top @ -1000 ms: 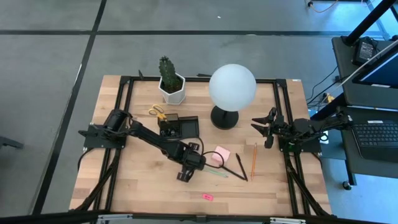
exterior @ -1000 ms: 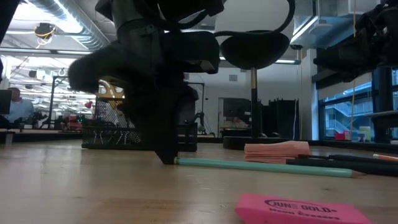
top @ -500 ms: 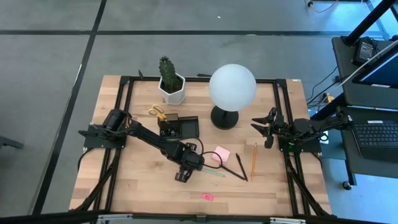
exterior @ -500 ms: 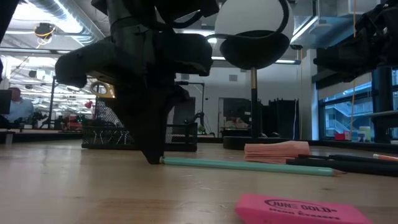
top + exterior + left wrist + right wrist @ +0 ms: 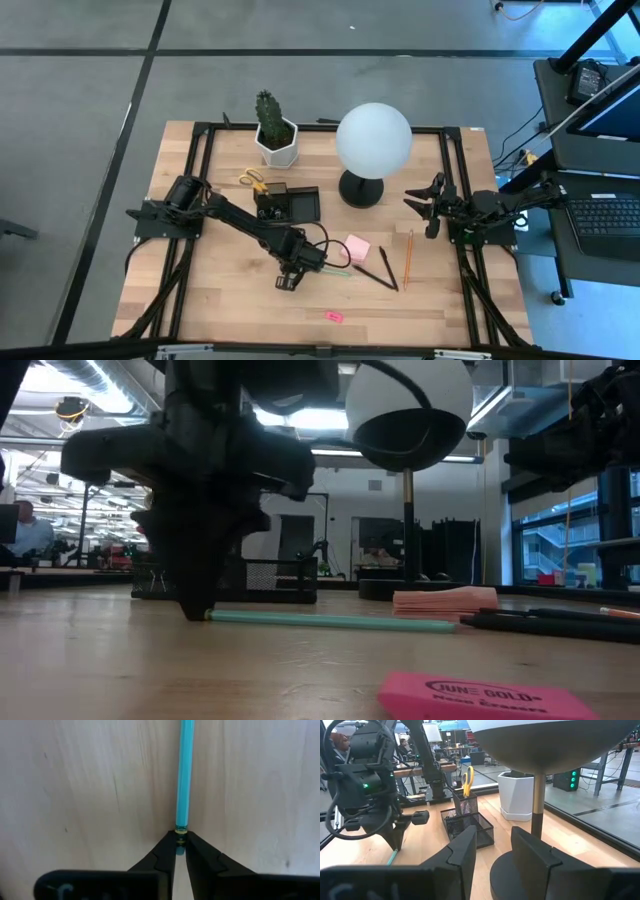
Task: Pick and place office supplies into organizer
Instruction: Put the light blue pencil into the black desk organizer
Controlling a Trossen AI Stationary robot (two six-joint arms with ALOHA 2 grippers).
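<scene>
Green pen (image 5: 183, 780) — pinched at its end by left fingers (image 5: 167, 856) (right fingers (image 5: 461, 851) spread).

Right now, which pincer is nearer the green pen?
Left. The left pincer is shut on the end of the green pen at mid-table. The right pincer waits open by the right edge, beside the lamp base.

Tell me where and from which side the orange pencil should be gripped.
Grip the orange pencil at mid-shaft, coming straight down from above, fingers closing across its width. It lies flat on the table with bare wood on both sides. It is thin and long, so an end grip would let it tip. The right gripper waits nearest.
</scene>
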